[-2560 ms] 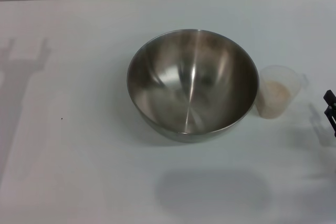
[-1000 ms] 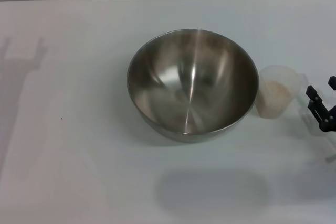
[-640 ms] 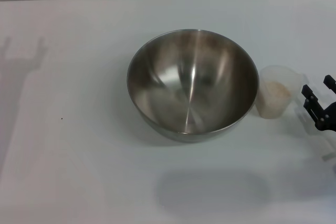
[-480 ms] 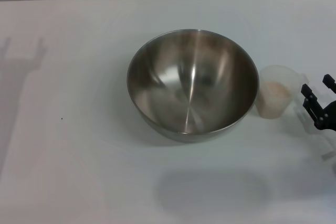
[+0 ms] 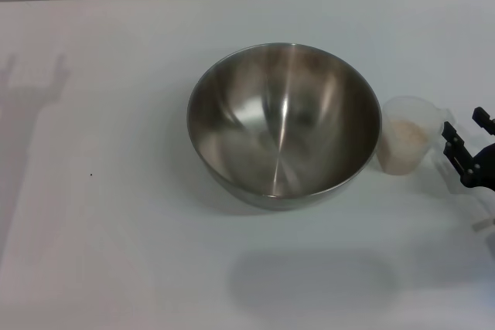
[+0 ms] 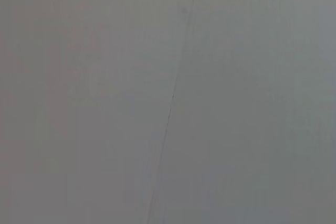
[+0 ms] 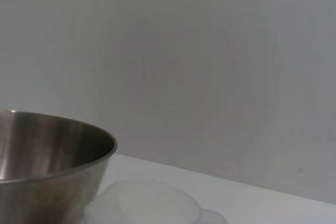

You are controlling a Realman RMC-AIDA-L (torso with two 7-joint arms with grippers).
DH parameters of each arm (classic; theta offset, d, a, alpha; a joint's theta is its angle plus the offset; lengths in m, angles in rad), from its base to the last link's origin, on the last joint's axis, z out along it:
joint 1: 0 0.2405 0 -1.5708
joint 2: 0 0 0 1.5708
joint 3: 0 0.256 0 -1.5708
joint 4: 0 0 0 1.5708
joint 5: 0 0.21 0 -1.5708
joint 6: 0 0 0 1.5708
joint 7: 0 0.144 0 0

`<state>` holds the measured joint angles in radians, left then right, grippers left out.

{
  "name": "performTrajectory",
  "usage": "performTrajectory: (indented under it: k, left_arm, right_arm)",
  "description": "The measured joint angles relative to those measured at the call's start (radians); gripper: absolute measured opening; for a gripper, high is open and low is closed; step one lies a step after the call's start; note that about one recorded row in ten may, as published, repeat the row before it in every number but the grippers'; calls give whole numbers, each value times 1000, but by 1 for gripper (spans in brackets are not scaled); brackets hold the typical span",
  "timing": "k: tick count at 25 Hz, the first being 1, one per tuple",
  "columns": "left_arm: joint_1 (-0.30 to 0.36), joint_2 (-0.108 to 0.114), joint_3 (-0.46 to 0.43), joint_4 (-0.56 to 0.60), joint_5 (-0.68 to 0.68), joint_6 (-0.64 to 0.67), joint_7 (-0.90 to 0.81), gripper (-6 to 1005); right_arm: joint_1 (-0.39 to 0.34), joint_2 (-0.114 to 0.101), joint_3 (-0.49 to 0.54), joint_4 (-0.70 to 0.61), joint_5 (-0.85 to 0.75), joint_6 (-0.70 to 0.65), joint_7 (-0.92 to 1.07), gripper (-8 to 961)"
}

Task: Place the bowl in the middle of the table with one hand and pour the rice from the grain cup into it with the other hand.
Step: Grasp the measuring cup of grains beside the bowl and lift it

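Rice (image 5: 404, 138) sits as a pale heap inside the grain cup (image 5: 407, 145), which stands upright on the desk (image 5: 116, 191) just beside the steel mixing bowl (image 5: 283, 121), on the robot's right. The bowl already sits about mid-desk and looks empty, so you are on the pouring half of the task, at the reach for the cup. Your right pincer (image 5: 465, 141) hangs just right of the cup, fingers spread, gripping nothing. Next, ease it around the cup wall, close gently, then lift and tip over the bowl's rim. Your left pincer is out of view.
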<state>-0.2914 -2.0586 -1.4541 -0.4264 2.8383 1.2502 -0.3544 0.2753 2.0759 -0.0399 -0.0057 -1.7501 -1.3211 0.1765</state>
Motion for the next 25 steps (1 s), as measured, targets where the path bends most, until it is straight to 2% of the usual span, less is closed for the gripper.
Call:
performTrajectory:
  k: [25]
  left_arm:
    - [-5, 0, -12, 0, -5, -1, 4, 864]
  right_arm:
    - [49, 1, -6, -5, 0, 39, -5, 498]
